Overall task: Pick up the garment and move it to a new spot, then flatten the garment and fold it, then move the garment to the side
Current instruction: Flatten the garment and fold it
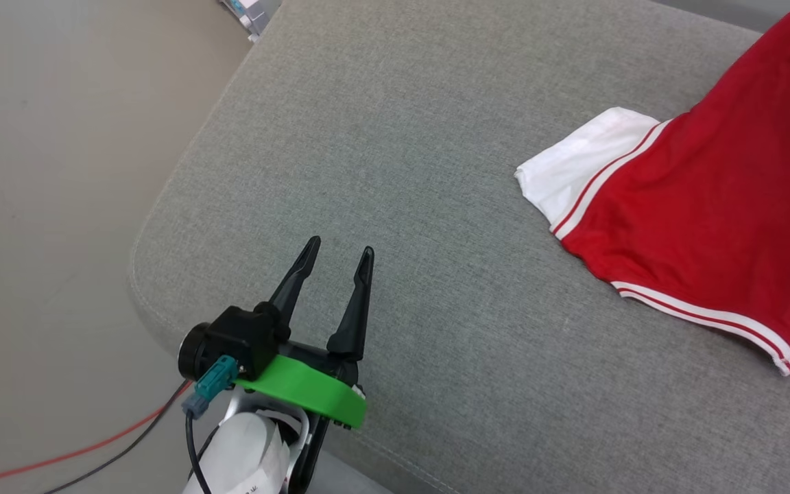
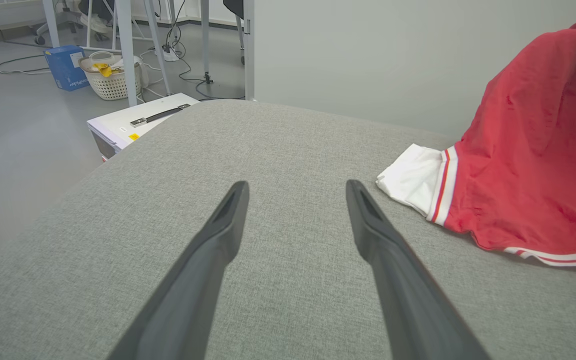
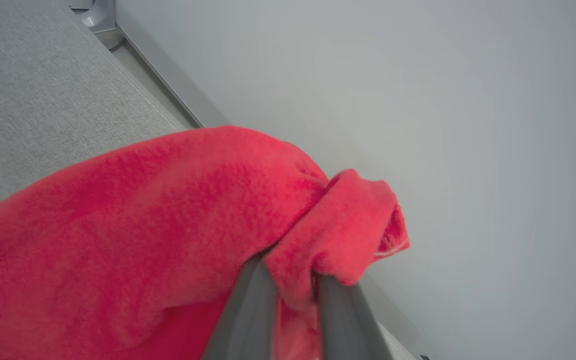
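The garment [image 1: 724, 199] is a red jersey with a white, red-striped sleeve, lying on the right of the grey cushion [image 1: 395, 158] and pulled up towards the top right. In the left wrist view the garment [image 2: 533, 160] hangs from a dark finger at the upper right corner. My right gripper [image 3: 293, 280] is shut on a bunched red fold of the garment [image 3: 168, 215], lifted above the cushion. My left gripper [image 1: 337, 255] stands open over the cushion's near left part, well left of the sleeve, with nothing between its fingers [image 2: 228, 210].
The cushion's rounded left edge drops to a grey floor [image 1: 38, 171] with red and black cables [image 1: 93, 446]. Beyond the cushion stand a white case [image 2: 133, 122], a basket [image 2: 110, 75], a blue box [image 2: 65, 67] and table legs. A pale wall [image 3: 418, 100] rises behind.
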Motion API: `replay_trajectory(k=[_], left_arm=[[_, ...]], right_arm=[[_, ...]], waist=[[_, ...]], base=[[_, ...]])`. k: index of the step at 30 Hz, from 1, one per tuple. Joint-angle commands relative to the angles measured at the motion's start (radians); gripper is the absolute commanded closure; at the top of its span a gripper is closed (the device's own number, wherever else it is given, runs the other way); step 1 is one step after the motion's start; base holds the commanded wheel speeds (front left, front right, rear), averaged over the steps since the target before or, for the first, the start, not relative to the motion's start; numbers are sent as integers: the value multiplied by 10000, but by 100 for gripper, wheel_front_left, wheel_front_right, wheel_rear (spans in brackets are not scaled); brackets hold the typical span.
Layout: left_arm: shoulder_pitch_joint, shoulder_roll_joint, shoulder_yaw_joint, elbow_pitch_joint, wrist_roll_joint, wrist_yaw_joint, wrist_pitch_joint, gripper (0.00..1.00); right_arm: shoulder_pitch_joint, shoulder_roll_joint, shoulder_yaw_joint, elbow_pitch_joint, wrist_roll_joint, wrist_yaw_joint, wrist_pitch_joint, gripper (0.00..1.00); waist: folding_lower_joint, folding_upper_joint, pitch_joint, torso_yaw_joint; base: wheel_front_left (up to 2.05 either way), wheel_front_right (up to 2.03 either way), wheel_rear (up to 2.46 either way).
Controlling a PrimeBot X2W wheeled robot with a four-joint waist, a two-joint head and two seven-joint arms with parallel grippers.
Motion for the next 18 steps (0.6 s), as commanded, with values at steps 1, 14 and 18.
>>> replay_trajectory(k=[1,14,18], left_arm=[[-176,-82,-35,-17,-91,-25,-58,0],[-302,-191,-2,97,-118,-31,-58,0],[-333,-107,125,79,18,-31,-59,0]], right_arm=[[-306,-4,223,384,-37,-9,-211,100],[-817,933,817,3314,127,-9,-1838,0],[-794,1239,642,3562,448,-9,-2540,0]], waist=[[-1,111,321,344],[-1,111,276,323],[-1,111,-64,-13]], base=[[0,0,0],[0,0,0],[0,0,0]])
